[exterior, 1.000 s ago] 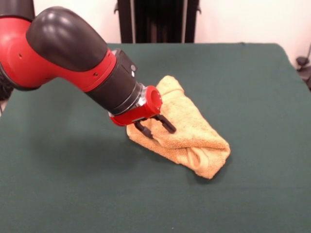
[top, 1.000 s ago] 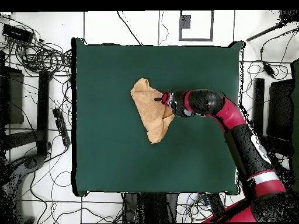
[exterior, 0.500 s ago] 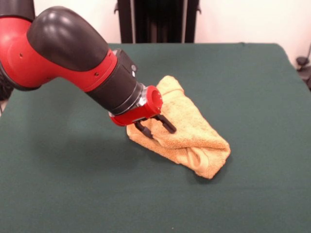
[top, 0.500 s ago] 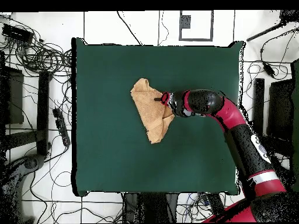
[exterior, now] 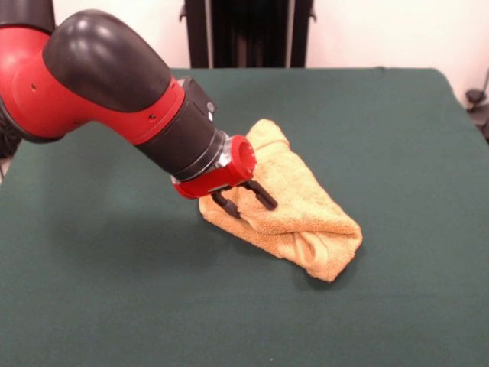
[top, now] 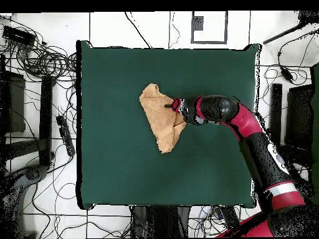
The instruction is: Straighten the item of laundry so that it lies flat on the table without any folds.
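At the bundled towel's [exterior: 294, 205] edge we poise our gripper [exterior: 244, 200], fingers spread apart and holding nothing; next we should pinch a corner and draw it across the table [exterior: 114, 306].

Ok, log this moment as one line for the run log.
arm: reaching low from the side | gripper: open, fingers at towel edge | towel: bunched, folded over | table: towel near middle | task: not done

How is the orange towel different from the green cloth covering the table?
The towel is golden-orange and looks thick and fluffy; the table covering is dark green and smooth. The towel is bunched in folds with a rolled end, while the table covering lies flat. The towel fills only a small patch of the table. Both are fabric.
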